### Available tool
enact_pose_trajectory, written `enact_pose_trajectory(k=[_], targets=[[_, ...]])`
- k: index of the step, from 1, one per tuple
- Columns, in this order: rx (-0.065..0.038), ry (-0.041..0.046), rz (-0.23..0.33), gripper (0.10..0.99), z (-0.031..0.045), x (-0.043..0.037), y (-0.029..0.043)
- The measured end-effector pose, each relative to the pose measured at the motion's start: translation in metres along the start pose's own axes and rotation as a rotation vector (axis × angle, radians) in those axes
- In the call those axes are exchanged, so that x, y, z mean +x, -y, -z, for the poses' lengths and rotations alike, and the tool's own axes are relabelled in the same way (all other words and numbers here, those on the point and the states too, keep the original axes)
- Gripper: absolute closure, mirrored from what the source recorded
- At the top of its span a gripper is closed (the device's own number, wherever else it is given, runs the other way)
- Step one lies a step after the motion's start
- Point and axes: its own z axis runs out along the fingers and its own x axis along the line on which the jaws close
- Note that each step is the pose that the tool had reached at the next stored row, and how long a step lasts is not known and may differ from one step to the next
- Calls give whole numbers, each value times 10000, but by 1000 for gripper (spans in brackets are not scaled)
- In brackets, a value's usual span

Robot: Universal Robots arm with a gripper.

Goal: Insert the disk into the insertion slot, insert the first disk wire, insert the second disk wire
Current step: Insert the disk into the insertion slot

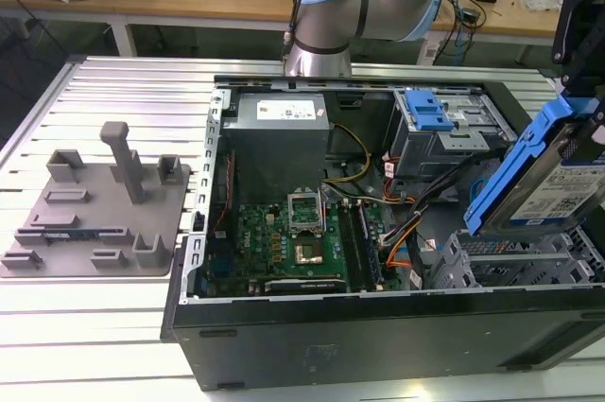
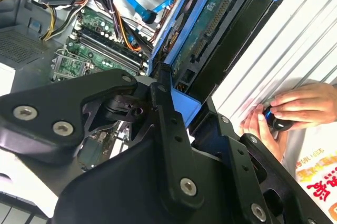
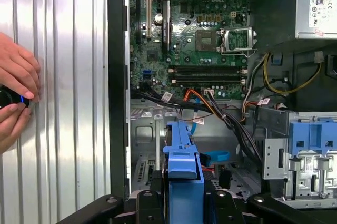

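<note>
**Gripper** [image 3: 183, 203]: mine, closest to the lens in both wrist views. My fingers are clenched on the blue frame of the disk [image 1: 553, 170].

Landmark: open computer case [image 1: 378, 336]. Entries run from the exterior view's left to its right.

1. Grey fixture plate [image 1: 95, 222]: outside the case, on the ribbed table [image 1: 95, 326].
2. Motherboard [image 1: 284, 241]: on the case floor.
3. Power supply [image 1: 279, 123]: inside the case, against its far wall.
4. Loose wires [image 1: 402, 232]: orange and black, lying in the case beside the board.
5. Cage with blue latch tab [image 1: 440, 123]: inside the case, far side. Not my target.
6. Insertion slot [image 1: 515, 265]: grey perforated cage inside the case, near side.
7. Disk: held tilted above the case, over the slot and apart from it.
8. A person's hands [image 3: 16, 92]: outside the case, on the table, around a small black object [image 3: 6, 97].

Step, as I judge it: the first one, since the disk is not yet seated and neither wire is attached. Seating it calls for levelling the tilt, squaring the frame to the cage mouth and keeping the wires out from underneath.
</note>
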Motion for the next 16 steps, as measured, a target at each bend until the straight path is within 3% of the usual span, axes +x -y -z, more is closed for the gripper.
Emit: enact_pose_trajectory(k=[16], targets=[[0,-2,-4,718,-151,42,-7]])
